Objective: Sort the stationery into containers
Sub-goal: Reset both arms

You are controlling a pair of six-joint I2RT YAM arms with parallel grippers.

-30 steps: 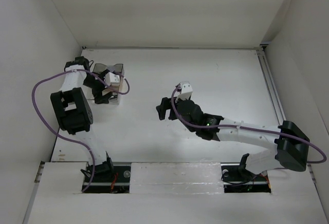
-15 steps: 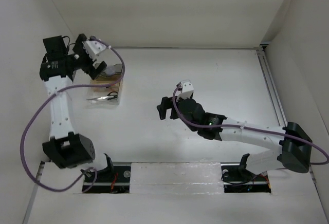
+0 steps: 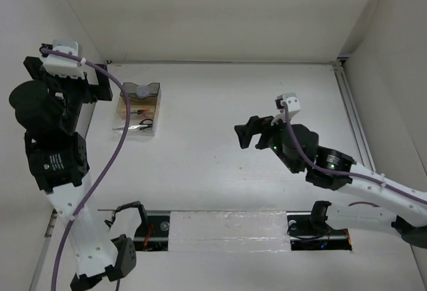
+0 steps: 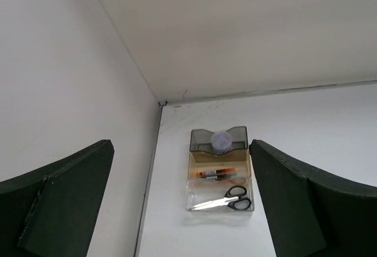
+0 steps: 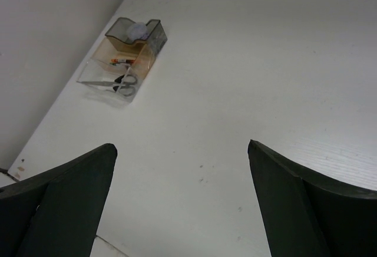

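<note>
Left wrist: scissors [image 4: 228,200] in box [image 4: 194,187]

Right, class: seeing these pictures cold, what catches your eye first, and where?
The clear box at the table's far-left corner draws the eye: scissors in its near compartment, a red pen in the middle, a lilac cylinder at the far end. The left gripper and right gripper both hang open and empty, well away from it.
</note>
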